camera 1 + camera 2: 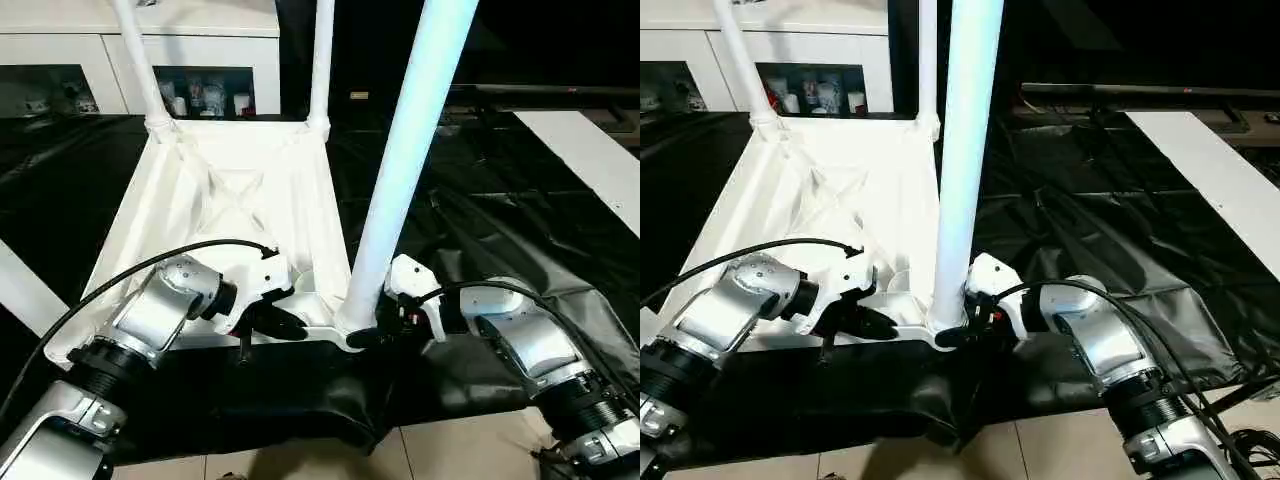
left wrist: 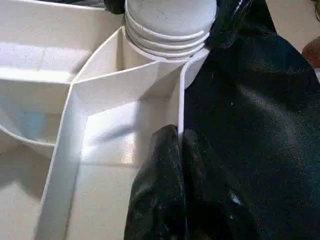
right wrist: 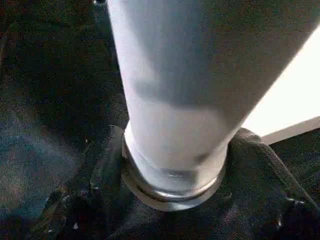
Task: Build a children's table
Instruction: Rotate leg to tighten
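Currently left hand (image 1: 290, 325) pinching stiff tabletop (image 1: 240, 200) rim, right hand (image 1: 375, 335) clamped low on light, slick leg (image 1: 400, 170).

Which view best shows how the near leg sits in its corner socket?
The left wrist view: the leg's threaded base sits atop the corner socket. The right wrist view shows the leg close but the socket is indistinct; the eye views show it distantly.

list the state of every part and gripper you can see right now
tabletop: upside down on the black sheet, ribbed underside up
two far legs: standing in the far corner sockets
near leg: upright in the near right corner socket, threads partly visible
left gripper: jaws shut on the tabletop's near rim
right gripper: at the near leg's base, jaws clamped on it
cabinet: glass doors closed
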{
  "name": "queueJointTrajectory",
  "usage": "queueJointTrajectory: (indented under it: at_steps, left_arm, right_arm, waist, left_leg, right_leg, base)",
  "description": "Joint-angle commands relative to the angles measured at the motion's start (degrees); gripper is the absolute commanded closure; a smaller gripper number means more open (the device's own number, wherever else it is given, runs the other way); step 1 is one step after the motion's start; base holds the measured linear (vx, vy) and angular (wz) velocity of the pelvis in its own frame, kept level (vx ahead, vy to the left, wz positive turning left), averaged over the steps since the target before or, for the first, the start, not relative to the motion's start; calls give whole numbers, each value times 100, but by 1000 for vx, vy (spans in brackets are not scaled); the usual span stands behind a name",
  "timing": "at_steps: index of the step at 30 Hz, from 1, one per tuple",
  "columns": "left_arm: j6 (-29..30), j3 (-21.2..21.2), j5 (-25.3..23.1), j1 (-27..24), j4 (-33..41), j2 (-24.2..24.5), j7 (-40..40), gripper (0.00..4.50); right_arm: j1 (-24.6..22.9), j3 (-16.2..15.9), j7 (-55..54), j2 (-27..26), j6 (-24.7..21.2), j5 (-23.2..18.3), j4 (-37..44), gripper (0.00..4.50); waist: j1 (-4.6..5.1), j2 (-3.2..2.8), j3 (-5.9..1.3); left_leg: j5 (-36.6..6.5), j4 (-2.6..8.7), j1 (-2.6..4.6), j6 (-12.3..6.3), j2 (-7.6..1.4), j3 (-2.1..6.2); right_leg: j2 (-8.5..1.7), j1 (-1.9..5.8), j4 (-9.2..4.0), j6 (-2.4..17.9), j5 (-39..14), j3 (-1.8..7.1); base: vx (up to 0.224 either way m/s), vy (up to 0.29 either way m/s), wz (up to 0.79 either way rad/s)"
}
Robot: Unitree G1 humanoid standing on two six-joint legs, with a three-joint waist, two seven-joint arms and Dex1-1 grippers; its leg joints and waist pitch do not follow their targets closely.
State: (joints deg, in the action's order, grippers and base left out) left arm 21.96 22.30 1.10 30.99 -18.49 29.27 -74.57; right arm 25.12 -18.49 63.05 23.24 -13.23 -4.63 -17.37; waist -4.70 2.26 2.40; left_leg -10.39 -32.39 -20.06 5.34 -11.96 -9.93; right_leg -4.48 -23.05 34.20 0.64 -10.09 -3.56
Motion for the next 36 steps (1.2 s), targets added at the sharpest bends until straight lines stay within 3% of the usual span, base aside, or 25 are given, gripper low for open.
queueJointTrajectory:
  at_steps: [1, 2, 3, 4, 5, 6, 7, 12, 16, 19, 23, 25, 28, 29, 30, 32, 33, 34, 36]
  left_arm:
    - [116, 123, -34, -92, -83, -156, 144, 450]
    - [129, 12, -78, -48, -235, -298, 477, 450]
    - [235, -220, -114, 54, -525, -587, 1102, 450]
    - [253, -257, -119, 71, -571, -634, 1203, 450]
    - [319, -372, -124, 134, -726, -796, 1521, 450]
    - [401, -477, -129, 197, -888, -976, 1851, 450]
    - [457, -562, -128, 247, -1019, -1119, 2113, 450]
    - [563, -675, -279, 542, -1747, -1736, 3184, 450]
    - [398, -709, -444, 772, -2315, -2027, 3654, 450]
    - [306, -704, -520, 887, -2597, -2128, 3813, 450]
    - [253, -626, -577, 920, -2675, -2090, 3826, 450]
    - [204, -577, -587, 933, -2703, -2032, 3787, 450]
    - [145, -566, -600, 922, -2677, -1967, 3626, 450]
    - [150, -562, -607, 911, -2653, -1942, 3566, 450]
    - [135, -557, -625, 912, -2665, -1919, 3522, 450]
    - [123, -552, -638, 915, -2678, -1906, 3496, 450]
    - [98, -536, -631, 866, -2584, -1819, 3352, 450]
    - [43, -511, -620, 829, -2504, -1762, 3235, 450]
    - [5, -488, -549, 768, -2370, -1683, 3003, 450]
  right_arm:
    - [89, 196, -717, -236, -184, 130, -390, 181]
    - [130, 336, -1105, -407, -267, 136, -545, 181]
    - [195, 554, -1686, -668, -360, 128, -775, 181]
    - [206, 588, -1775, -708, -374, 126, -810, 182]
    - [225, 663, -1991, -824, -434, 111, -882, 182]
    - [234, 749, -2292, -984, -492, 105, -952, 182]
    - [247, 821, -2536, -1116, -548, 96, -1013, 183]
    - [430, 1067, -3924, -1938, -667, 165, -1438, 183]
    - [671, 1263, -4649, -2463, -774, 165, -1743, 183]
    - [796, 1237, -4725, -2650, -768, 198, -1832, 183]
    - [810, 1214, -4482, -2689, -695, 99, -1771, 183]
    - [742, 1229, -4251, -2679, -516, -8, -1628, 114]
    - [598, 1187, -4019, -2530, -466, -17, -1345, 107]
    - [558, 1182, -3951, -2433, -451, -2, -1259, 76]
    - [534, 1200, -3885, -2355, -439, -12, -1190, 76]
    - [520, 1219, -3833, -2298, -435, -26, -1142, 66]
    - [409, 1235, -3478, -1971, -344, -103, -790, 66]
    - [346, 1240, -3233, -1792, -358, -185, -585, 52]
    - [257, 1201, -2819, -1485, -402, -268, -312, 52]
  waist:
    - [26, 0, -279]
    - [45, 10, -250]
    - [73, 19, -238]
    - [100, 16, -242]
    - [125, 37, -255]
    - [151, 48, -254]
    - [140, 33, -254]
    - [183, 45, -270]
    - [185, 21, -277]
    - [177, 7, -274]
    - [158, 7, -278]
    - [151, 21, -286]
    - [140, 16, -277]
    - [155, 30, -276]
    - [155, 30, -276]
    - [221, 34, -282]
    - [227, 57, -275]
    - [194, 36, -282]
    - [181, 55, -282]
  left_leg:
    - [-1115, 354, 1, -142, -105, -16]
    - [-1240, 371, -9, -108, -102, -17]
    - [-1471, 379, 8, 7, -90, -6]
    - [-1629, 369, 42, 124, -79, 10]
    - [-1666, 366, 36, 135, -75, 21]
    - [-1606, 381, -18, 154, -71, 42]
    - [-1661, 374, 15, 141, -72, 46]
    - [-1588, 369, 12, 101, -63, 30]
    - [-1512, 376, 10, 107, -63, 31]
    - [-1577, 377, 16, 112, -55, 30]
    - [-1658, 390, 10, 86, -68, 37]
    - [-1697, 388, 15, 80, -65, 35]
    - [-1672, 403, -10, 53, -73, 40]
    - [-1650, 413, -41, 37, -68, 50]
    - [-1650, 413, -41, 37, -68, 50]
    - [-1663, 415, -69, 15, -63, 70]
    - [-1650, 408, -63, -2, -62, 67]
    - [-1652, 385, -13, -57, -77, 48]
    - [-1520, 391, -54, -128, -96, 52]
  right_leg:
    - [-306, 289, -358, 1109, -1292, 237]
    - [-301, 272, -387, 1052, -1532, 236]
    - [-311, 259, -441, 909, -2062, 230]
    - [-323, 230, -478, 804, -2459, 219]
    - [-325, 234, -487, 758, -2569, 215]
    - [-320, 261, -481, 663, -2635, 206]
    - [-327, 229, -516, 585, -2728, 204]
    - [-307, 206, -500, 691, -2350, 223]
    - [-302, 211, -480, 728, -2101, 227]
    - [-301, 209, -495, 686, -2147, 226]
    - [-310, 224, -496, 669, -2113, 225]
    - [-316, 221, -507, 642, -2226, 224]
    - [-320, 233, -509, 618, -2186, 225]
    - [-317, 265, -504, 580, -2211, 214]
    - [-317, 265, -504, 580, -2211, 214]
    - [-320, 275, -506, 567, -2279, 200]
    - [-324, 266, -521, 555, -2346, 198]
    - [-333, 228, -530, 594, -2292, 216]
    - [-325, 278, -492, 683, -1985, 218]
  base:
    - [0, 0, 0]
    - [0, 0, 0]
    - [0, 0, 0]
    - [-56, -7, -2]
    - [-56, -7, -2]
    - [-59, 2, -5]
    - [0, 0, 0]
    - [0, 0, 0]
    - [0, 0, 0]
    - [0, 0, 0]
    - [0, 0, 0]
    - [0, 0, 0]
    - [0, 0, 0]
    - [0, 0, 0]
    - [0, 0, 0]
    - [0, 0, 0]
    - [0, 0, 0]
    - [0, 0, 0]
    - [0, 0, 0]
